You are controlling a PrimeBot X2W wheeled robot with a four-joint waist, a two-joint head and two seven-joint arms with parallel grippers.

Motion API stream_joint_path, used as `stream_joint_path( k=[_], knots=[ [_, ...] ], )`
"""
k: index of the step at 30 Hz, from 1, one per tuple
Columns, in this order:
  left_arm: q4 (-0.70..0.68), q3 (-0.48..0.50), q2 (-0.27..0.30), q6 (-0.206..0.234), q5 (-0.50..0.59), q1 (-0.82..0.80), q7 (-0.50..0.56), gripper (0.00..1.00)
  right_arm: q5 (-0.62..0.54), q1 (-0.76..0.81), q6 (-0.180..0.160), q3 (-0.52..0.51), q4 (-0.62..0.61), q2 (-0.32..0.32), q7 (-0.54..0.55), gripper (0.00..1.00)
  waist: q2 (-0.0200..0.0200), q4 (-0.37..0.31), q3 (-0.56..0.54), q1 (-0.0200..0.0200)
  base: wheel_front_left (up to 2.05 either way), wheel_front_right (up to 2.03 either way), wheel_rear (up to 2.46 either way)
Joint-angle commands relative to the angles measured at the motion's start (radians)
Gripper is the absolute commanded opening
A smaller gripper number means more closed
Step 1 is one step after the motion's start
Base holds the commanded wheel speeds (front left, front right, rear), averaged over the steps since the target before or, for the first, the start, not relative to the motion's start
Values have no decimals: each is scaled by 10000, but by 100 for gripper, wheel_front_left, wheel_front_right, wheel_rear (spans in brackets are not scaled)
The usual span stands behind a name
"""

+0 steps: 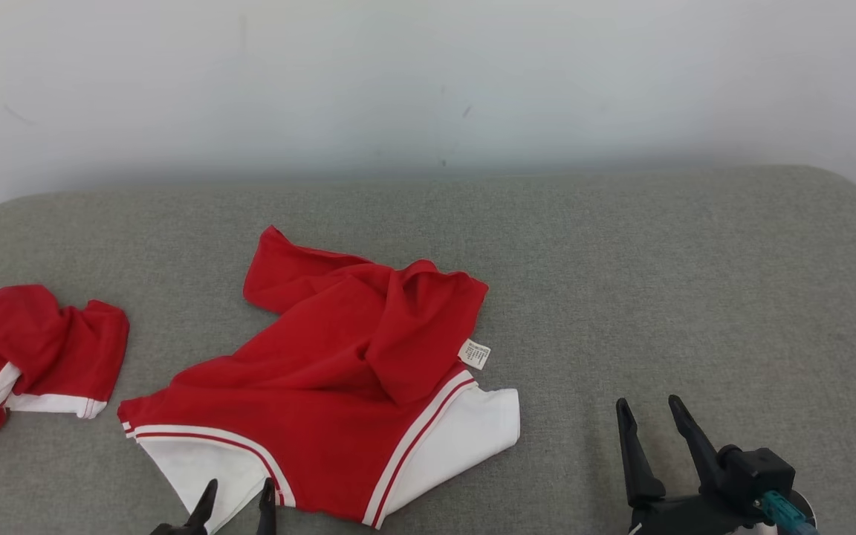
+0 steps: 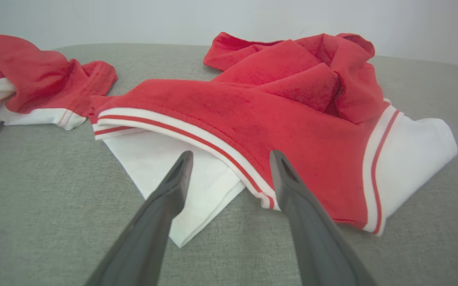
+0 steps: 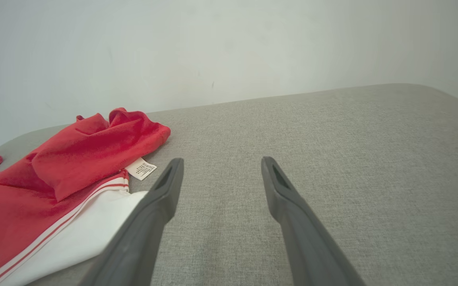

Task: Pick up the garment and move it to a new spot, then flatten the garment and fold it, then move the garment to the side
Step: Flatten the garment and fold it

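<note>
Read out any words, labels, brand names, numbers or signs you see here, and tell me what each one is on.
White care tag on the red-and-white garment: rows of dark print, too small and blurred to read.
I can make out no other text, brand, number or sign.

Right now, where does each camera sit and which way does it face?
Head: on the head, facing down at the garment on the cushion; left gripper and right gripper below.
Left wrist: on that wrist, facing the garment's hem between its open fingers.
Right wrist: on that wrist, facing cushion and wall past its open fingers.
Shared: head and right wrist show the label.
</note>
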Motion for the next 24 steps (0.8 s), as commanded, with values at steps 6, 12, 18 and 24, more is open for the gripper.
stream_joint_path(
  k=[6, 12, 18, 24],
  knots=[
    [1148, -381, -570, -461, -256, -622, 62, 100, 29, -245, 35, 168, 96, -12, -47, 100, -1, -481, 73, -1, 0, 0, 0],
    [2511, -461, -755, -358, -190, -940, -118, 100, -66, -166, 35, 27, 116, -9, -49, 100, -1, -719, 101, -1, 0, 0, 0],
    [3249, -409, -1090, -837, -698, -1011, -220, 100, -112, -115, 35, -33, 117, -12, 12, 100, -1, -651, 5, -1, 0, 0, 0],
    [3457, -147, -1060, -1057, -833, -1364, -636, 0, -145, 20, 35, -98, 93, -11, 43, 100, -1, -209, -205, -1, 0, 0, 0]
  ],
)
